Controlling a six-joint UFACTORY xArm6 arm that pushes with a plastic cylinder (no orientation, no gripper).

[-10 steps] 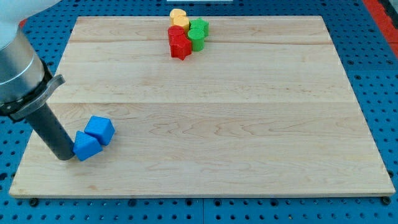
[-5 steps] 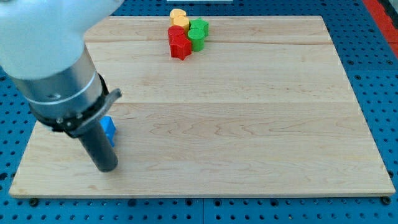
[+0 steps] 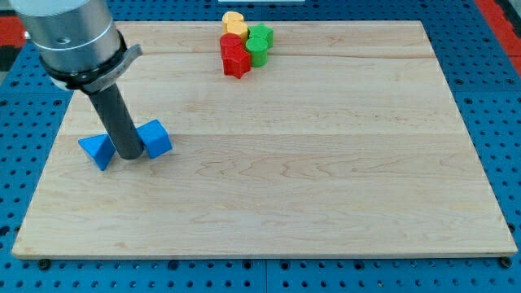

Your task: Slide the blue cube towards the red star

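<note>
My tip (image 3: 129, 155) rests on the wooden board (image 3: 326, 163) at the view's left, squeezed between two blue blocks. The blue cube (image 3: 155, 138) touches the rod on its right. A blue triangular block (image 3: 97, 150) sits against the rod on its left. The red star (image 3: 234, 58) lies near the view's top centre, far up and right of the cube. It is packed against a yellow block (image 3: 234, 22) and a green block (image 3: 260, 41).
The arm's grey housing (image 3: 73, 37) hangs over the board's top left corner. The board lies on a blue perforated table (image 3: 496, 122). The board's left edge (image 3: 50, 155) is close to the blue triangular block.
My tip moved right, then up, and now stands between the two blue blocks. The blocks, once touching, are split apart and shifted up the board. The top cluster is unmoved.
</note>
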